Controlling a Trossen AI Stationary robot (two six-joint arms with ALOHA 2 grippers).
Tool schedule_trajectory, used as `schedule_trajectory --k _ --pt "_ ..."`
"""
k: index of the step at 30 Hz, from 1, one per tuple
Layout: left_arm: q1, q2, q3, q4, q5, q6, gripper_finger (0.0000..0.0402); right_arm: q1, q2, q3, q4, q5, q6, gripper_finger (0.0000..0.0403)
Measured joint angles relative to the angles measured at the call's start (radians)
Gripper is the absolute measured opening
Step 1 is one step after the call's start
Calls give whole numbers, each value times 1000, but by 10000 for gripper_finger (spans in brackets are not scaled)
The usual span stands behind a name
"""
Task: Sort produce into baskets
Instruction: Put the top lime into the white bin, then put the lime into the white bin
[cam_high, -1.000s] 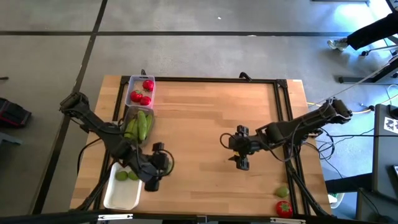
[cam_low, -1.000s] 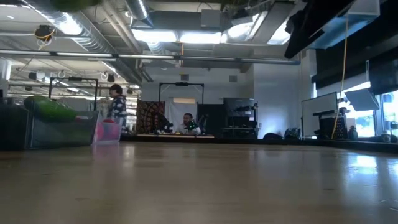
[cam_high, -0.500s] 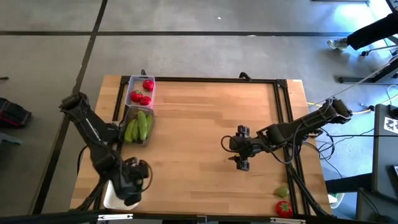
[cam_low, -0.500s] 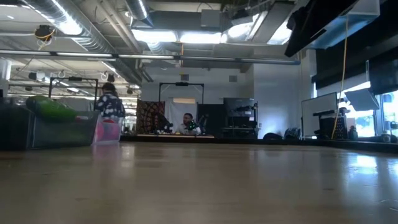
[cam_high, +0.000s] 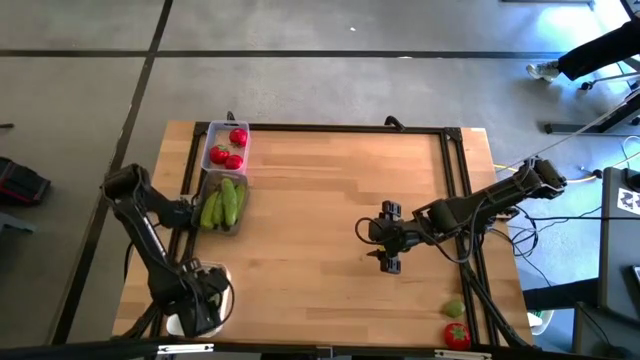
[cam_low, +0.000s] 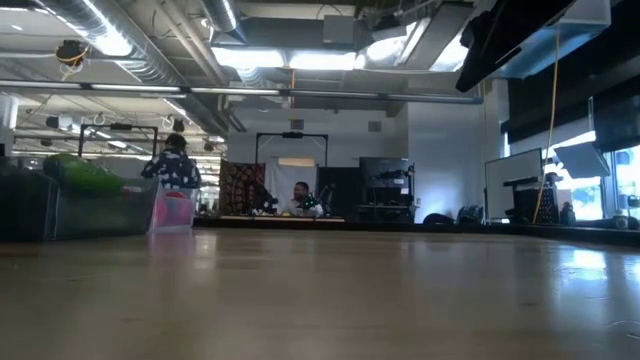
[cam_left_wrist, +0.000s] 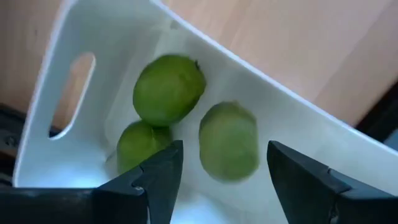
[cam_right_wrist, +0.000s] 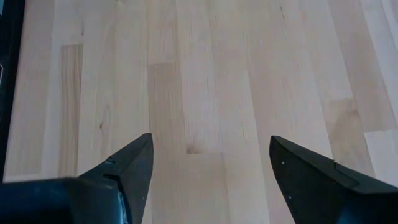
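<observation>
Wooden table (cam_high: 330, 200): left hand (cam_left_wrist: 221, 163) spread above three limes (cam_left_wrist: 168, 87) in white basket (cam_left_wrist: 74, 56)

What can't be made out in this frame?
- High view: the left gripper hides most of the white bin, so its limes show only in the left wrist view.
- Low view: the left arm is not visible.
- Left wrist view: one lime is blurred.

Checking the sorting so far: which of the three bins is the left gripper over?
The white bin holding limes; the left gripper hangs open above it. The other two bins are clear.
</observation>
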Motion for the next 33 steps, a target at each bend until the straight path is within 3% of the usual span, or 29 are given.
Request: schedule_trajectory --k 7,15,21,28,33 --pt "7 46 0 3 81 36 246 0 0 0 0 0 0 282" --pt "90 -15 44 -12 35 200 239 0 0 0 3 -3 3 282" --pt "171 -120 72 54 -264 427 228 0 0 0 25 16 38 282" --pt "204 -164 74 173 -593 756 225 49 0 0 -88 -207 224 282" --pt "207 -162 65 199 -751 822 225 169 0 0 -247 -264 473 282"
